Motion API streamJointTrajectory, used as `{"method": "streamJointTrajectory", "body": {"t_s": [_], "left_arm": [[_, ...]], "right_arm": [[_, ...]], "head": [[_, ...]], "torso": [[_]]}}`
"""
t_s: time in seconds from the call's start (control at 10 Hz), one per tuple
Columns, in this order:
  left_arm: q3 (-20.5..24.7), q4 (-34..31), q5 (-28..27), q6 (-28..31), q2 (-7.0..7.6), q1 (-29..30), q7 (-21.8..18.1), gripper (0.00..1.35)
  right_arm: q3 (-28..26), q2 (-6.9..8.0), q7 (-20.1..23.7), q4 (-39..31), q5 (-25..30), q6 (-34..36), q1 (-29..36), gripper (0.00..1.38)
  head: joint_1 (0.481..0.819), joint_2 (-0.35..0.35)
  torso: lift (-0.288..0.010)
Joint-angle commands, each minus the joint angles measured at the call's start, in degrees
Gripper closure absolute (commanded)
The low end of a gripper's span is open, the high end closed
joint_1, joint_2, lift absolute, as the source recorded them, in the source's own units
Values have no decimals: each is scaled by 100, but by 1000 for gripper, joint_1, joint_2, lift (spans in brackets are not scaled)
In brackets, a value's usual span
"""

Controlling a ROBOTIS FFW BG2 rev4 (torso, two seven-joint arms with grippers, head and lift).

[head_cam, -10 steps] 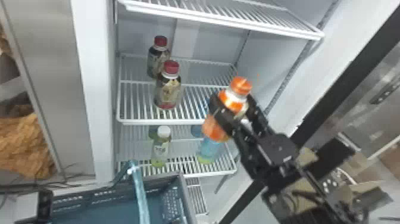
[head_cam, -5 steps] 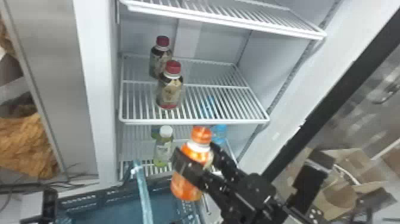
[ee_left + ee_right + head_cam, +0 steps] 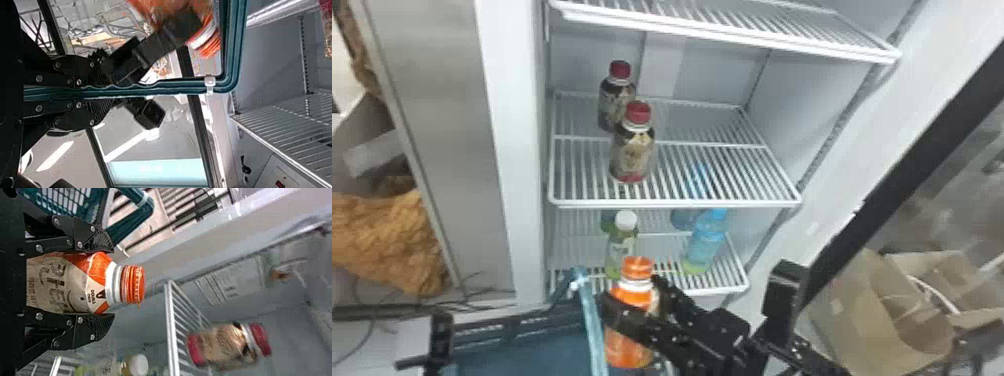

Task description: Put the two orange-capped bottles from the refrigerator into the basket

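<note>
My right gripper (image 3: 633, 296) is shut on an orange-capped bottle (image 3: 628, 345), held upright over the right side of the blue basket (image 3: 519, 322). In the right wrist view, the right gripper (image 3: 111, 284) pinches the bottle (image 3: 66, 282) on both sides below its orange cap. The left gripper's black wrist part (image 3: 439, 332) stands at the basket's left in the head view. In the left wrist view, the left gripper (image 3: 111, 91) is shut on the teal basket handle (image 3: 168, 86), and the held bottle (image 3: 205, 41) passes close to that handle.
Two red-capped bottles (image 3: 633, 150) stand on the refrigerator's middle shelf (image 3: 727, 202). Below are a white-capped green bottle (image 3: 622, 245) and blue bottles (image 3: 706, 240). The raised handle (image 3: 592, 325) crosses beside the held bottle. A paper bag (image 3: 877, 310) lies at right.
My right gripper has carried the orange-capped bottle down and left, from before the shelves to over the basket. The left wrist part has stayed near the basket's left side.
</note>
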Motion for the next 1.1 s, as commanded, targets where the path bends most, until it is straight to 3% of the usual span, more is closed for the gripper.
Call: {"method": "streamJointTrajectory", "body": {"t_s": [0.0,0.1,0.4,0.5,0.7,1.0], "left_arm": [[-18,12,2,2,-3,-20,0,1197],[16,12,2,2,-12,8,0,1197],[39,12,2,2,-21,22,0,1197],[39,12,2,2,-21,22,0,1197],[39,12,2,2,-21,22,-9,1197],[50,12,2,-138,-21,64,-27,1197]], "right_arm": [[170,-86,69,231,32,130,-255,792],[148,-86,86,231,-2,159,-241,791],[113,-112,253,203,78,215,-269,265],[79,-86,271,217,67,-235,-199,159],[-70,28,218,273,21,-1248,-2,147],[-310,283,-362,231,67,-3301,476,147]], "head": [[695,-262],[695,-241],[695,-229],[695,-229],[695,-237],[695,-294]], "torso": [[-40],[-40],[-40],[-40],[-40],[-40]]}}
